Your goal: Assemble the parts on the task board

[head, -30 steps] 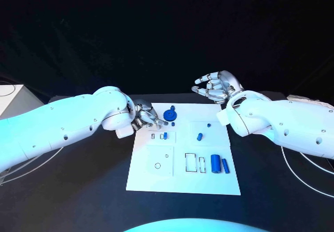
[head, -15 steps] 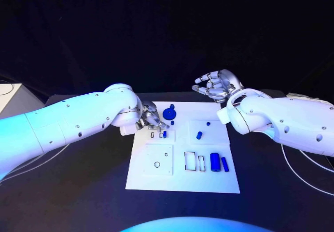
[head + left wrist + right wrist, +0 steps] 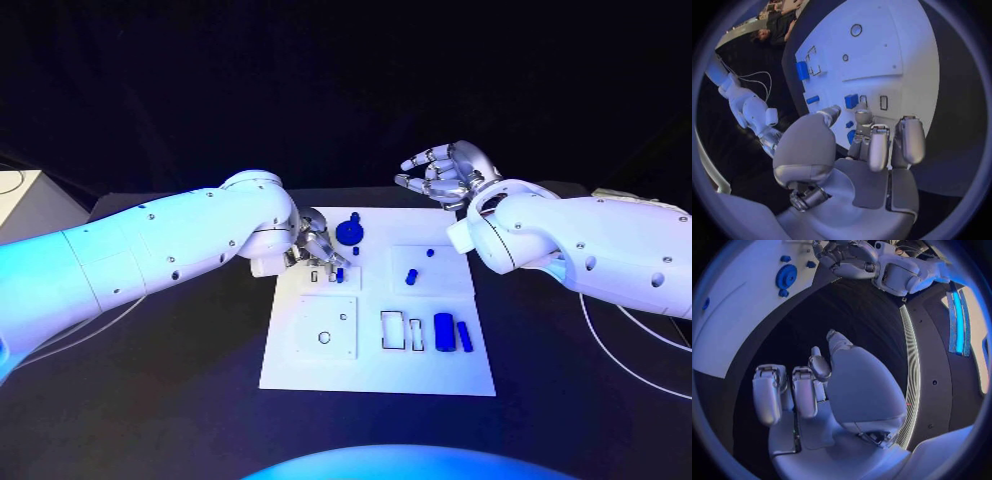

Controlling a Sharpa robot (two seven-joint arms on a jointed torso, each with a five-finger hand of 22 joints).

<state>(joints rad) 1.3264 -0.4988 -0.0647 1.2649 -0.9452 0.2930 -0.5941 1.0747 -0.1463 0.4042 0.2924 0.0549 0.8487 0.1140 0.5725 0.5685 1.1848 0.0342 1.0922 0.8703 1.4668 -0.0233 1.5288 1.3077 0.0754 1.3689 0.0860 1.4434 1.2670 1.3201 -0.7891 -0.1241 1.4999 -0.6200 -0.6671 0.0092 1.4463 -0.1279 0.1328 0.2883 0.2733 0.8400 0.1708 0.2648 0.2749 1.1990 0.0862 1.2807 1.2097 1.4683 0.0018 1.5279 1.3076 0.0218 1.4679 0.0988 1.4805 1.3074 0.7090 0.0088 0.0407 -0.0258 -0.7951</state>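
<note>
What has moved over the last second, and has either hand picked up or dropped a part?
The left hand has edged further in over the task board, toward the slots at its upper left, fingers low over the small blue part there; whether it touches that part is unclear. Nothing was visibly grasped or released. The right hand stays raised behind the board, fingers curled and empty. The blue gear and the two blue blocks lie as before.

My left hand [image 3: 313, 248] hovers fingers-down over the task board [image 3: 378, 360] beside a round blue part [image 3: 351, 234]; my right hand [image 3: 447, 173], fingers curled, hovers beyond it.
</note>
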